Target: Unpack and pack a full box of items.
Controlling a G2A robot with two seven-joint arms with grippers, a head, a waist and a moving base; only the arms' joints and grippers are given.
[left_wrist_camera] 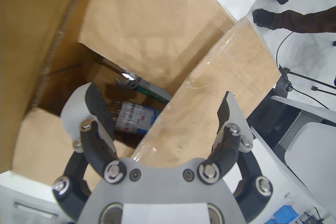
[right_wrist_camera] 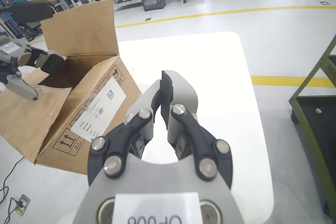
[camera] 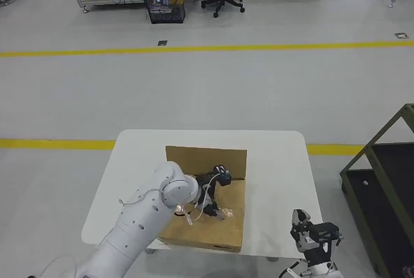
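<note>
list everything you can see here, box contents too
cardboard box: one, brown, on the table, flaps open
shipping label: one, white, on the box's side wall
wrench: one, silver head with a green handle, inside the box
bottle-like item: one, clear with a white and blue label, inside the box beside the wrench
table: one, white, under the box
cart: one, green frame, on the floor beside the table
floor lines: two, yellow, beyond the table
left gripper: one, grey and black, open, over the box at a taped flap
right gripper: one, grey and black, shut, over the table's edge, away from the box
</note>
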